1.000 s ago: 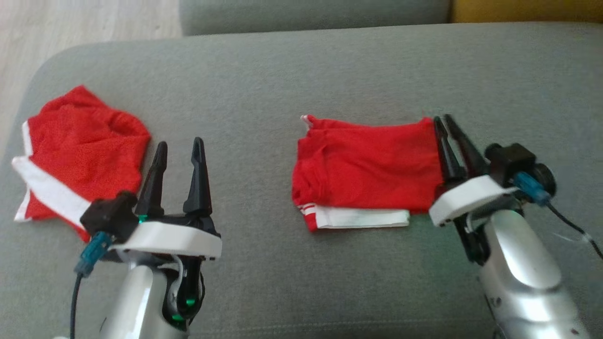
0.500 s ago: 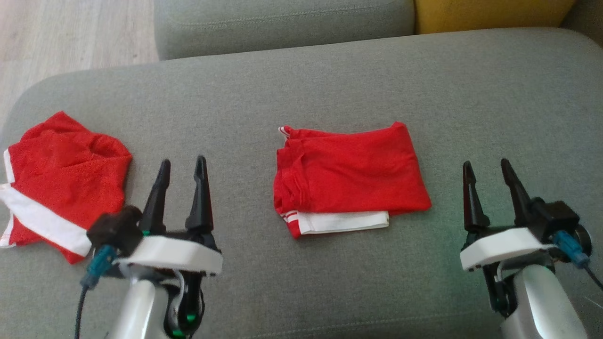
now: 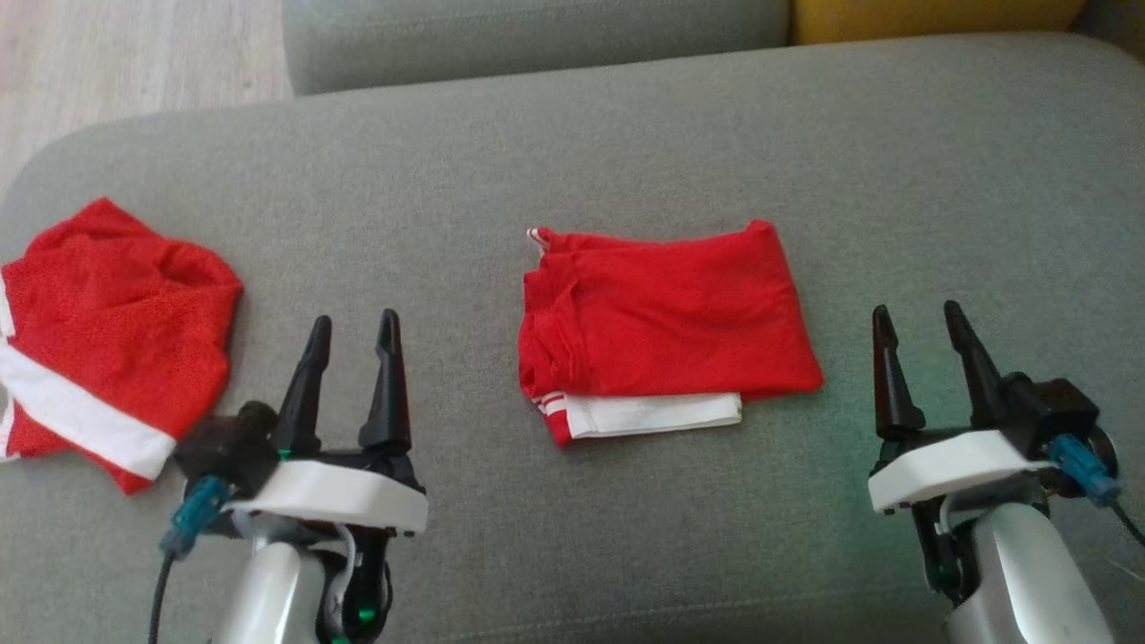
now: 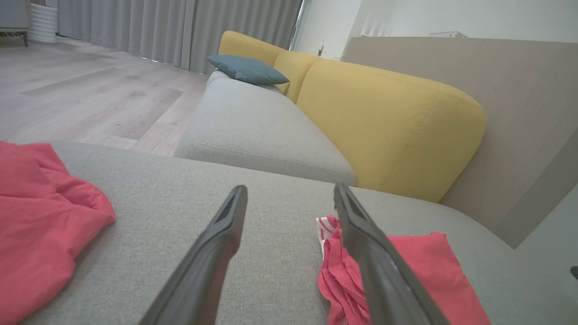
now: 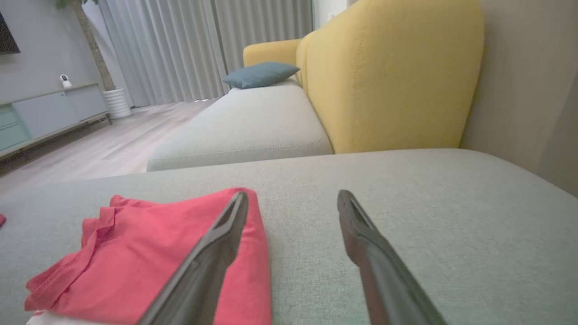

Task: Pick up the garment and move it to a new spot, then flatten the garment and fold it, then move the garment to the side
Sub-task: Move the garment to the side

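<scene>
A red garment (image 3: 666, 317) with white trim lies folded in a rectangle on the middle of the grey cushion (image 3: 572, 152); it also appears low right in the left wrist view (image 4: 415, 275) and low left in the right wrist view (image 5: 149, 253). My right gripper (image 3: 917, 326) stands open to the right of it, apart from the cloth, holding nothing. My left gripper (image 3: 355, 333) is open and empty, between the folded garment and a second, crumpled red garment (image 3: 107, 331) at the cushion's left end.
The crumpled red garment (image 4: 40, 225) with a white band lies near the cushion's left edge. Beyond the cushion are another grey seat (image 4: 253, 131), a yellow backrest (image 5: 388, 72), a blue pillow (image 5: 262, 74) and wooden floor (image 3: 134, 54).
My right gripper has let go of the folded garment's right edge, opened and drawn back to the lower right. The garment stays folded. The camera has shifted slightly.
</scene>
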Controlling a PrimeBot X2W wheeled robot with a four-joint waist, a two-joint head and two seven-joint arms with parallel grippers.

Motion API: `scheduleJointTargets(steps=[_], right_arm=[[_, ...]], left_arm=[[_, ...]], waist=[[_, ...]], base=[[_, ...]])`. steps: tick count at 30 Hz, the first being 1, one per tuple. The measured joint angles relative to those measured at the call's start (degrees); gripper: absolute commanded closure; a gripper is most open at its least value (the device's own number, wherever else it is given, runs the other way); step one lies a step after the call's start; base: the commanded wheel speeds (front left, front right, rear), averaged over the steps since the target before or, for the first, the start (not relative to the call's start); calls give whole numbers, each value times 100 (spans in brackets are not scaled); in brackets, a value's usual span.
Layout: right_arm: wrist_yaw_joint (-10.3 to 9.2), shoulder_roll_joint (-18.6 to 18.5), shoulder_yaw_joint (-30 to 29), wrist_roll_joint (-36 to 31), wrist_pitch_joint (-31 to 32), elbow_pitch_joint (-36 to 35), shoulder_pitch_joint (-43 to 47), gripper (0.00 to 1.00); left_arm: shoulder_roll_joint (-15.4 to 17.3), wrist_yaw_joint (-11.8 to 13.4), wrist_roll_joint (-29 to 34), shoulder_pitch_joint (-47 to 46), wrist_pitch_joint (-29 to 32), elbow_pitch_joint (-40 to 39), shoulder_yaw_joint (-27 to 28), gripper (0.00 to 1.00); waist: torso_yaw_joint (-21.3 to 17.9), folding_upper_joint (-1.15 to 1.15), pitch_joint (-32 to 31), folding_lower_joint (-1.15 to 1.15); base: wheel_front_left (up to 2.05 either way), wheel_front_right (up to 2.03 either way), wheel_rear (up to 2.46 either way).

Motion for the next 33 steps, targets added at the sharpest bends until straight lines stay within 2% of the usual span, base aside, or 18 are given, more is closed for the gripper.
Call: scheduleJointTargets(steps=[6,18,26,27,28,33], right_arm=[[0,2,147,212,375,452,-164,0],[0,2,147,556,471,2068,-1321,0],[0,-41,151,556,398,2624,-1928,0],[0,-52,193,561,386,2685,-1976,53],[0,-62,231,588,364,2732,-2023,100],[0,-56,485,425,147,2910,-2173,100]], left_arm=[[2,-25,0,-208,0,9,-166,0],[1,-33,1,-479,0,34,-309,0],[0,3,2,-703,0,7,-303,0],[0,4,12,-734,0,0,-302,0],[0,4,27,-752,0,2,-301,0],[-1,8,65,-789,0,7,-272,0]], waist=[[153,0,373,0],[689,0,971,0],[765,0,1222,0],[761,0,1246,0],[750,0,1262,0],[627,0,1259,0]], base=[[0,0,0],[0,0,0],[0,0,0],[0,0,0],[0,0,0],[0,0,0]])
